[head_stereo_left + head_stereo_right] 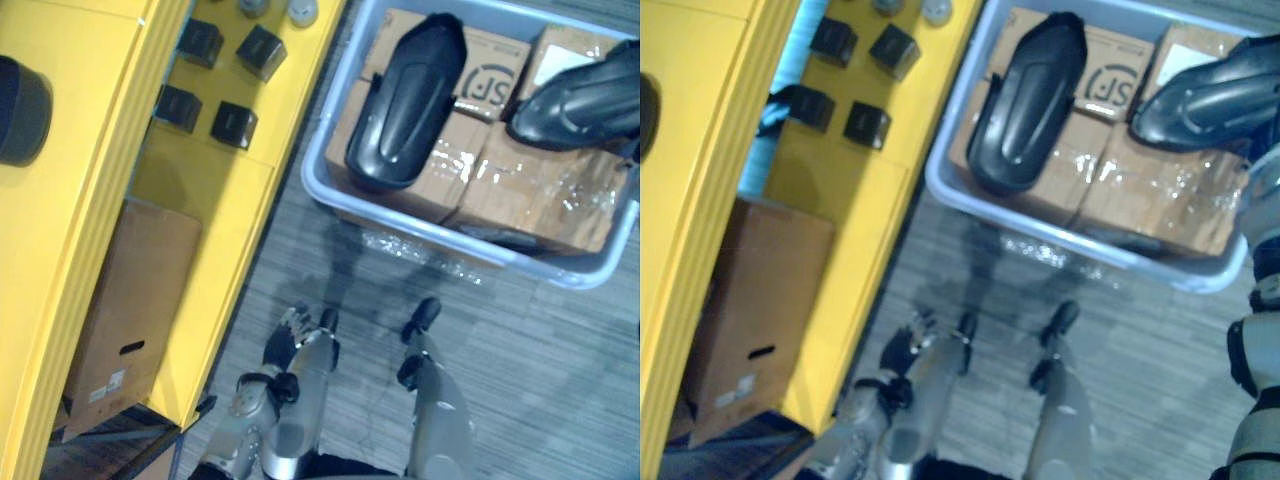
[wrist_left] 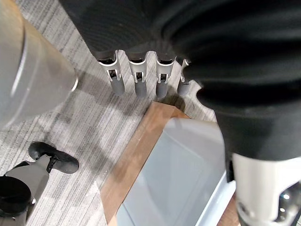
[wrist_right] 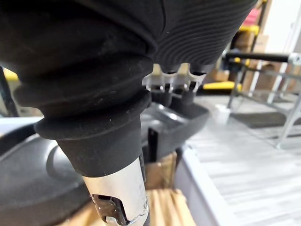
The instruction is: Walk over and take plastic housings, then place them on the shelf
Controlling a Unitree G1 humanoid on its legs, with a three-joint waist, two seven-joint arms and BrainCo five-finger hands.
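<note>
Two black plastic housings lie on cardboard boxes in a pale grey bin [image 1: 322, 187]. One housing [image 1: 405, 100] rests lengthwise near the bin's left side. The other housing [image 1: 580, 100] sits tilted at the bin's right end. In the right wrist view my right hand [image 3: 171, 87] has its fingers spread just above that housing [image 3: 186, 117]. My right arm [image 1: 1260, 330] comes up along the right edge. My left hand [image 2: 137, 77] hangs low over the carpet with straight fingers and holds nothing.
A yellow shelf [image 1: 90, 250] runs along the left, with several small black boxes [image 1: 232, 123] on its lower tier. A cardboard box [image 1: 130, 300] stands under it. Grey carpet [image 1: 520, 340] lies between the shelf and the bin. Metal racks [image 3: 263, 80] stand in the background.
</note>
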